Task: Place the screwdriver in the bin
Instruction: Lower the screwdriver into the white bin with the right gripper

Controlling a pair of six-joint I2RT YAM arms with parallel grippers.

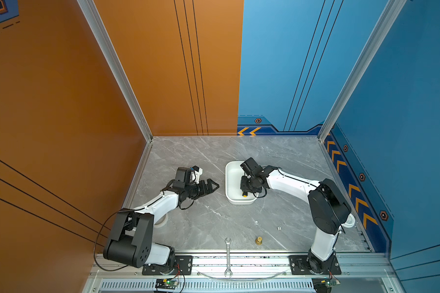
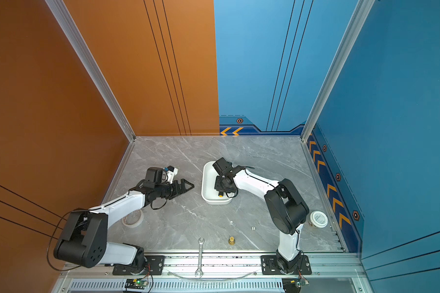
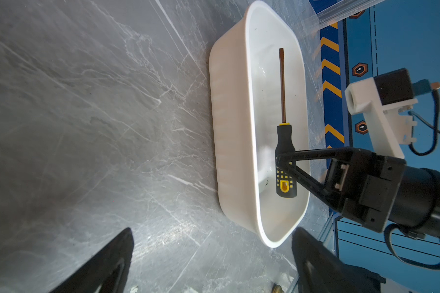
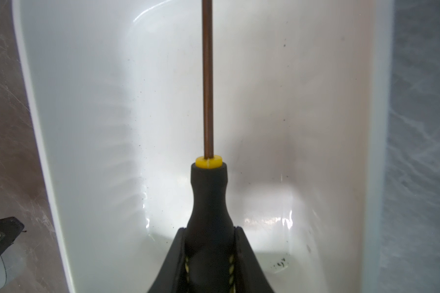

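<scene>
Pinching the screwdriver (image 3: pixel 284 138), right fingers (image 3: pixel 310 154) reach into the bin (image 3: pixel 229 114).

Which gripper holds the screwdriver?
The right gripper, shut on the screwdriver over the bin; the left gripper is open, empty, beside the bin.

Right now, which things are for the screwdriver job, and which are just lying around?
For the job:
- screwdriver, gripped by the right gripper
- bin

Just lying about:
- wrench
- brass fitting
- tape roll
- round white tub
- tiny white cube
- left gripper, open and holding nothing
</scene>
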